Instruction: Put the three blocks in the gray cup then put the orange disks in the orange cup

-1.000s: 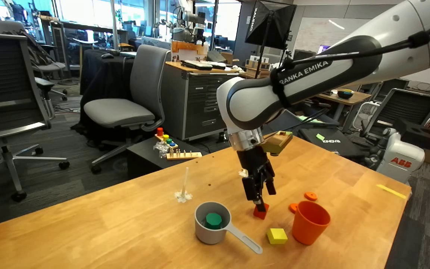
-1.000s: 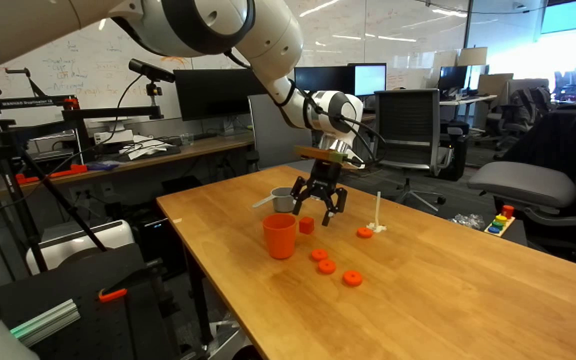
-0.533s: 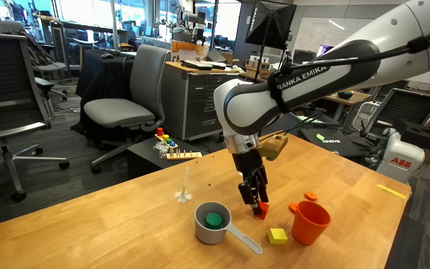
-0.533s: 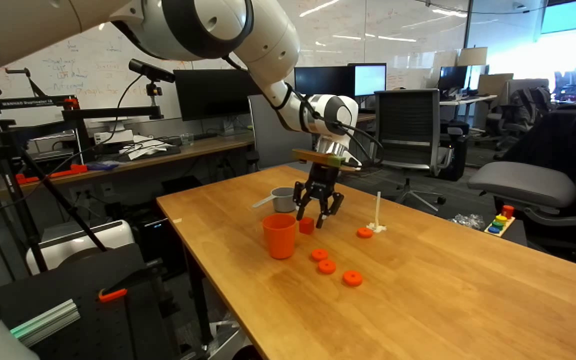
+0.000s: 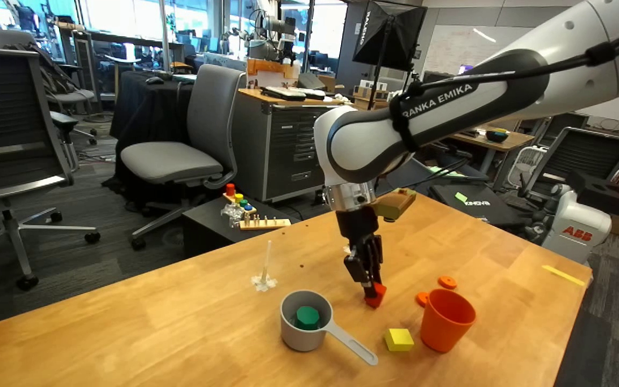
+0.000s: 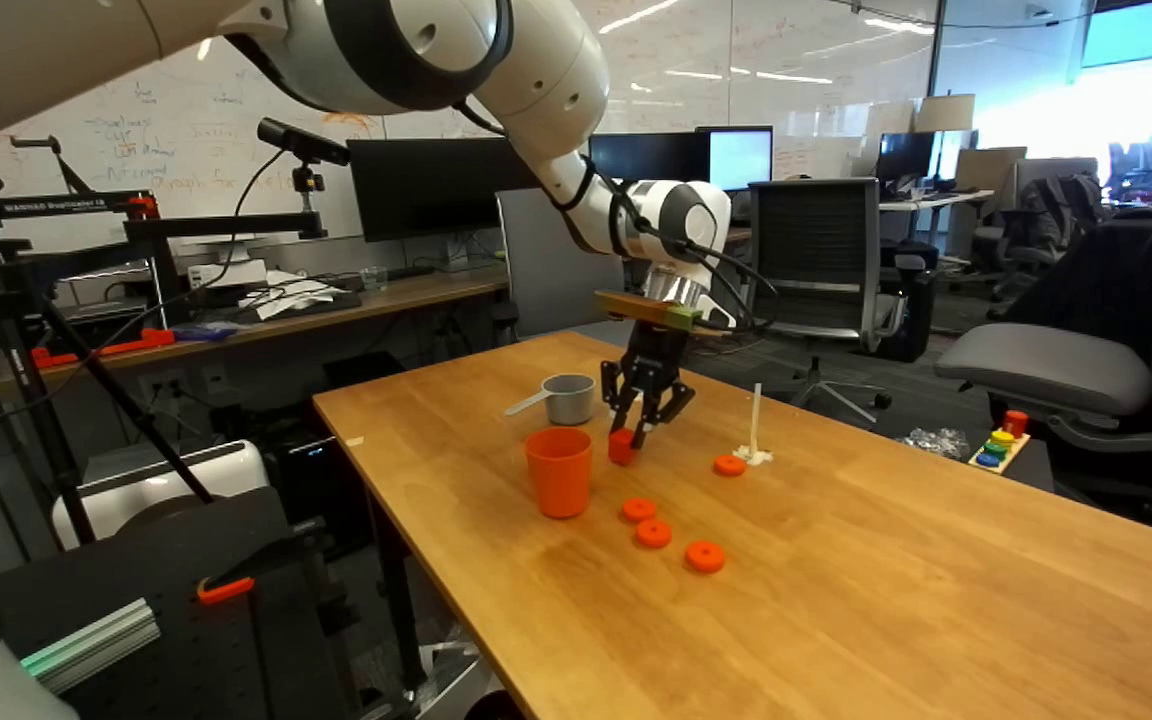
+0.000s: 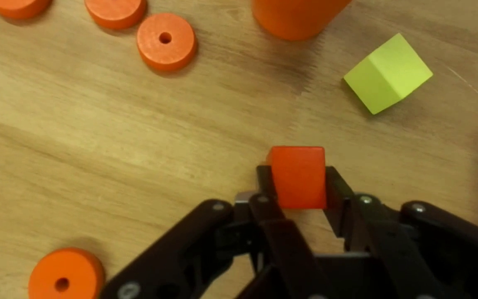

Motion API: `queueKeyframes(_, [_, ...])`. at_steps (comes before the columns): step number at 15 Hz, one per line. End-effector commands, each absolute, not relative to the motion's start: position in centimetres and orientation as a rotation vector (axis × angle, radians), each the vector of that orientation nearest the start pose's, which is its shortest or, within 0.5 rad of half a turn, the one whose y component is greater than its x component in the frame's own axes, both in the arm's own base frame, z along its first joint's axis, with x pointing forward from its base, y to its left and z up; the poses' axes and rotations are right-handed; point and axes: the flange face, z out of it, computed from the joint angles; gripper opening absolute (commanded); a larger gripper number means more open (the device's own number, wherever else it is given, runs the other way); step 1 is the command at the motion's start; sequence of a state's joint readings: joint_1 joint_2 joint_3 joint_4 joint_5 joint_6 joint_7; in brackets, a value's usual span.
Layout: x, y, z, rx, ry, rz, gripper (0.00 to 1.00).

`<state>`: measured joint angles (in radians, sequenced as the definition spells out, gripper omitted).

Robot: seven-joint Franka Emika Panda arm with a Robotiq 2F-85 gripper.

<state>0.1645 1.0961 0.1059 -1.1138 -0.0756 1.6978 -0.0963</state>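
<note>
Wrist view: the gripper point(image 7: 300, 185) clasps the red block point(image 7: 298, 166); the yellow-green block point(image 7: 388, 74) lies near the orange cup point(image 7: 296, 17). In an exterior view, the gray cup point(image 5: 301, 340) holds the green block point(image 5: 307, 317).

The worktop point(image 6: 886, 600) looks like smooth wood with a light polish, its grain streaked (a fine pale line point(image 7: 462, 79), scratch-like, shows in the wrist view). The orange cup point(image 5: 441, 330) looks like smooth plastic with a soft sheen; the gray cup point(image 5: 301, 340) looks plastic too, nearer matt. The red block point(image 7: 298, 176) and the yellow-green block point(image 7: 388, 74) have smooth, dull faces, and the orange disks point(image 7: 174, 49) a faint satin one. On the tool point(image 7: 299, 183), matt black parts carry shiny metal screw heads point(image 7: 365, 199). The arm point(image 5: 362, 146) has a smooth, slightly glossy white shell and a bright metal collar point(image 5: 350, 196). The chair seat point(image 5: 172, 161) looks like gray cloth.
</note>
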Motion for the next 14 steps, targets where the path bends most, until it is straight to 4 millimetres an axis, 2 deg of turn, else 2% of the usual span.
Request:
queueKeyframes(1, [69.1,17.2,15.1,-2.933,-0.573,0.688,0.08])
queueKeyframes(5, [70.0,20.6,19.5,-2.885,-0.647,0.574,0.08])
queueKeyframes(7, [70.1,22.6,20.9,-2.839,-0.719,0.529,0.08])
queueKeyframes(10, [70.0,25.1,21.3,-2.768,-0.804,0.499,0.08])
queueKeyframes(14, [69.6,27.1,19.9,-2.694,-0.862,0.510,0.08])
